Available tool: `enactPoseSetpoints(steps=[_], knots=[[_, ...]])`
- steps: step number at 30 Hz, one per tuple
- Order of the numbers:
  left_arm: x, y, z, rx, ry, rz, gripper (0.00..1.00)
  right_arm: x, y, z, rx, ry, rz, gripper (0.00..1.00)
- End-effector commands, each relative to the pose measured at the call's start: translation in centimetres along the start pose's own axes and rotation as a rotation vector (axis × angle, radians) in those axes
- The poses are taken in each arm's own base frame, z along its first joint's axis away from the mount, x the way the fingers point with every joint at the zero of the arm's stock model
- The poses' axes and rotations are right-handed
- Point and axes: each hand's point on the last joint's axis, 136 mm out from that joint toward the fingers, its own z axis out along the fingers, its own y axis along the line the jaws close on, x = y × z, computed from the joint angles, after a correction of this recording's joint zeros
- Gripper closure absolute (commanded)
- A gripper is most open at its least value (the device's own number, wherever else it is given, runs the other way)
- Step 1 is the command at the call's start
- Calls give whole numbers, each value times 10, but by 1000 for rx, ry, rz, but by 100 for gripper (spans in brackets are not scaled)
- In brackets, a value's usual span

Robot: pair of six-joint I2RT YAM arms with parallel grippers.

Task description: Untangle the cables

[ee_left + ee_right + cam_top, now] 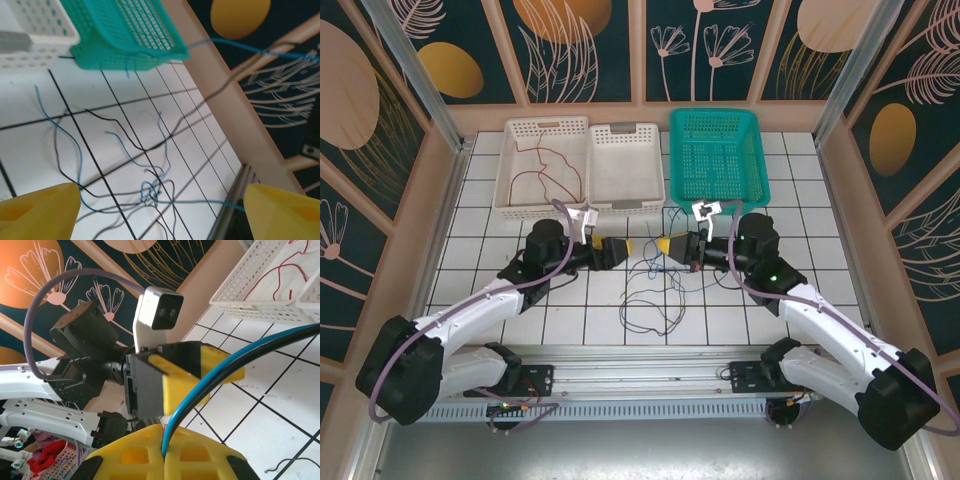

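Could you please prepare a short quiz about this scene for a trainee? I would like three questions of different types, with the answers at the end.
1. True or false: the red cables lie in a white basket.
2. Choose one. The right hand is: A) open; B) shut on blue and black cables; C) shut on a basket.
3. Fill in: the tangle on the table holds black and ____ cables.

Key: 1 true; 2 B; 3 blue.
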Motion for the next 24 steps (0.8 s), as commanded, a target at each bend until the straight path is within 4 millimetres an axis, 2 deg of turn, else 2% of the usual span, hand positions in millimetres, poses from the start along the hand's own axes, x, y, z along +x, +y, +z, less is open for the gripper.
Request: enactPoseSetpoints(steps=[1,10,20,24], knots=[[-1,-34,-5,156,-25,77,15,-16,22,-1,-80,-24,-48,100],[31,-57,0,262,51,100,16,-14,17,5,-90,-9,-32,100],[41,-59,-4,289,68,92,17,-12,13,6,-97,-7,-23,100],[42,-60,-3,295,69,92,25,-12,13,7,-100,-3,-20,100]])
